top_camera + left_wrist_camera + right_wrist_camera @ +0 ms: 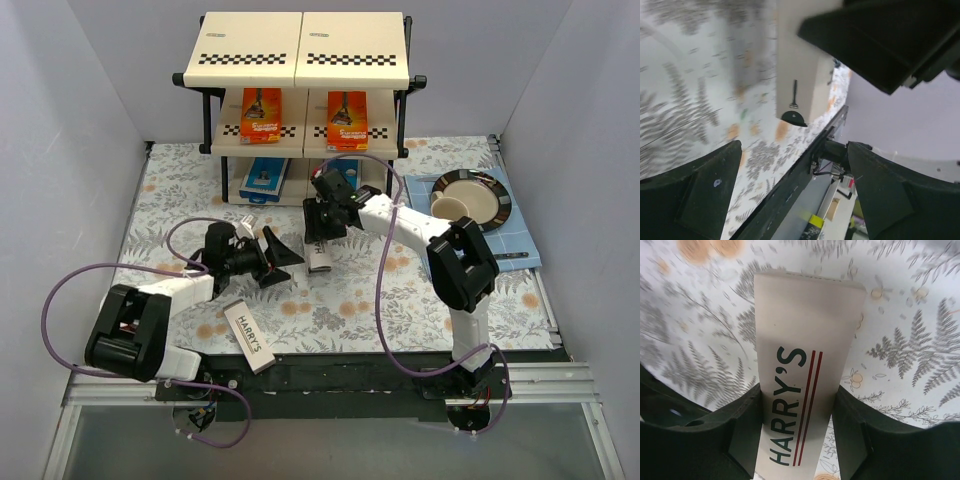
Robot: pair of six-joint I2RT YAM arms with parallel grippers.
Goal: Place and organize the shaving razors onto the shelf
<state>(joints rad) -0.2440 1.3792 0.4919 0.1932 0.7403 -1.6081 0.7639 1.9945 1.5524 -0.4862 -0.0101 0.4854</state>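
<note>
The shelf [300,48] stands at the back. Two orange razor cards [262,115] [347,120] sit on its middle board, and a blue-and-white box [265,178] on the bottom one. My right gripper [322,232] [796,390] is above the cloth, its fingers [742,430] pressed against both long sides of a white HARRY'S box [320,257] [805,355]. Just left of it, my left gripper [290,262] [794,150] stands open and empty; that white box's end [795,65] shows beyond its fingers. A second HARRY'S box [250,337] lies near the front edge.
A floral cloth [180,200] covers the table. At the right, a dark-rimmed plate [495,195] with a beige mug [452,207] rests on a blue mat [520,245]. Purple cables [80,275] loop beside both arms. Grey walls close in the sides.
</note>
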